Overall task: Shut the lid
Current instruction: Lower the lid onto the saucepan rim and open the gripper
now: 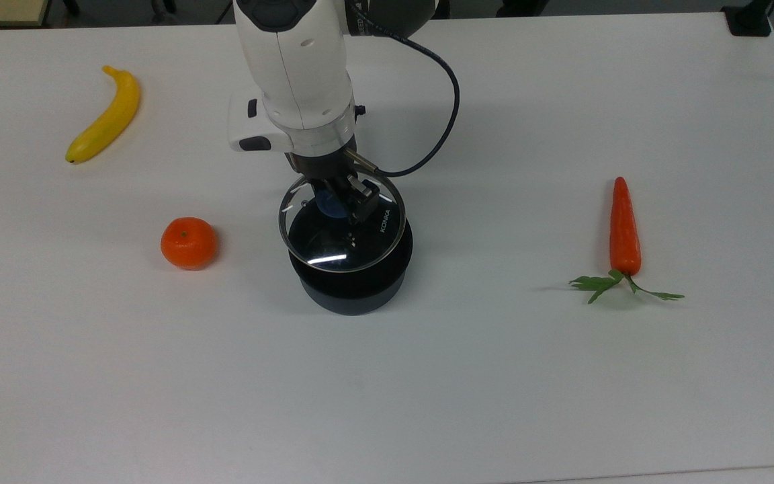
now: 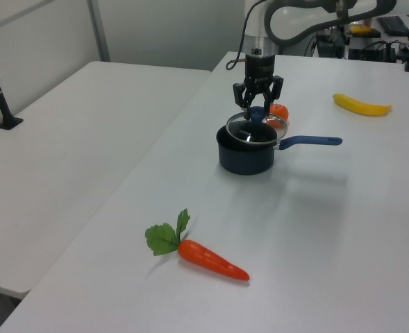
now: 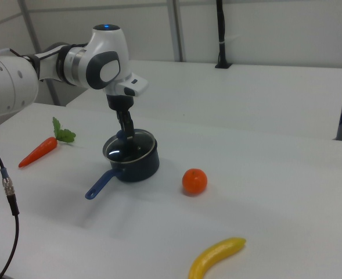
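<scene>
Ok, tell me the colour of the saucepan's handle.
Blue; the handle shows best in the left view.

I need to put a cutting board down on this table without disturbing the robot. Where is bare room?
Bare tabletop runs along the top view's whole lower edge, below the orange, saucepan and carrot. The stretch between saucepan and carrot is bare too. It is crowded around the saucepan, where the gripper holds the lid, with the banana beyond.

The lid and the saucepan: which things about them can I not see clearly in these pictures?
- Whether the lid touches the saucepan rim: too small to tell in the left and right views.
- The lid's blue knob: largely covered by the gripper in the top view.
- The saucepan handle: hidden under the arm in the top view.
</scene>
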Action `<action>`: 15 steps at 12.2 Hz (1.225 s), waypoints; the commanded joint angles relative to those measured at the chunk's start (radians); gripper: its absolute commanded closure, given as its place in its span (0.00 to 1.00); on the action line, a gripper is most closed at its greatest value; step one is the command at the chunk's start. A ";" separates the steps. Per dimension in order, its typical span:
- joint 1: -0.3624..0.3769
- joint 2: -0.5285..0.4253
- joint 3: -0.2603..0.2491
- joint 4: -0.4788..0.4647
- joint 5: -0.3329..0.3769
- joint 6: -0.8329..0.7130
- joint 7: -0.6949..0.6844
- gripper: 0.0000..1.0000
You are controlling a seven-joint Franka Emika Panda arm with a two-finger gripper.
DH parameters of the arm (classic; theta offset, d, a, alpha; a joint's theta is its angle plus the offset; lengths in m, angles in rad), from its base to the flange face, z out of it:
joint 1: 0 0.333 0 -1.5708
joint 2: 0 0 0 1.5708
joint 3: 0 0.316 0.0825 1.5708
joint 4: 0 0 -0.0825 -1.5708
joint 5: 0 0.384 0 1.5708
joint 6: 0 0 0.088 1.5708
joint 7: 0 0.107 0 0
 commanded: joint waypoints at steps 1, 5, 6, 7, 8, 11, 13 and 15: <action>0.014 0.017 -0.007 0.030 0.010 0.041 0.029 0.50; 0.031 0.046 -0.006 0.037 0.009 0.078 0.054 0.49; 0.032 0.048 -0.006 0.036 0.010 0.077 0.052 0.49; 0.032 0.050 -0.006 0.031 0.009 0.077 0.052 0.49; 0.034 0.051 -0.006 0.028 0.009 0.075 0.052 0.49; 0.034 0.053 -0.006 0.022 0.010 0.067 0.052 0.40; 0.034 0.054 -0.006 0.022 0.009 0.063 0.055 0.00; 0.028 0.045 -0.007 0.027 0.004 0.061 0.050 0.00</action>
